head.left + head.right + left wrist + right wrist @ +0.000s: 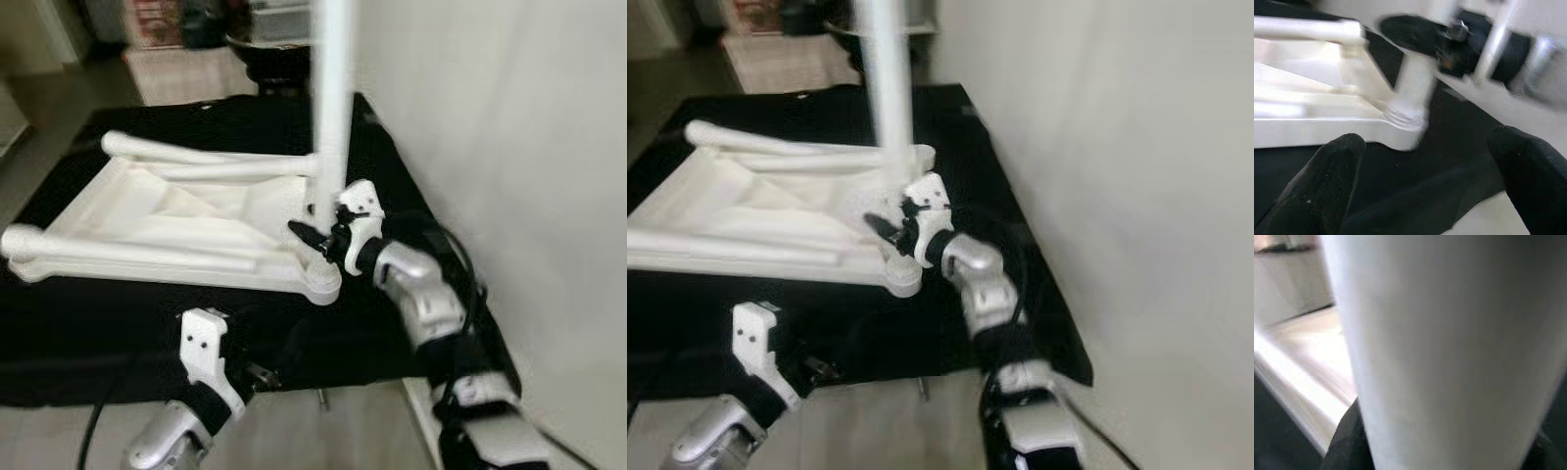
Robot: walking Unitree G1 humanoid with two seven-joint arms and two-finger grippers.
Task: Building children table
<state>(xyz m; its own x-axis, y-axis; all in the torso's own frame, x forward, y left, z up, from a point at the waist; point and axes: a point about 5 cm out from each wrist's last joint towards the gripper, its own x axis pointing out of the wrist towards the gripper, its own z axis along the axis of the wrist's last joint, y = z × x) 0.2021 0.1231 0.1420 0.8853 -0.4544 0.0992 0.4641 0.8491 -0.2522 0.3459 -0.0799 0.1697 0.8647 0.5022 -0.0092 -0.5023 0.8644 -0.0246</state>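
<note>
Nearby, white wall (509, 147); black mat (98, 333).

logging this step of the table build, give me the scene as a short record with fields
surface: black cloth on a table
tabletop: white, upside down on the cloth
upright leg: white leg standing at the tabletop's right corner
right gripper: at the base of the upright leg, fingers around it
left gripper: open, low near the tabletop's near corner, holding nothing
wall: white wall on the right
</note>
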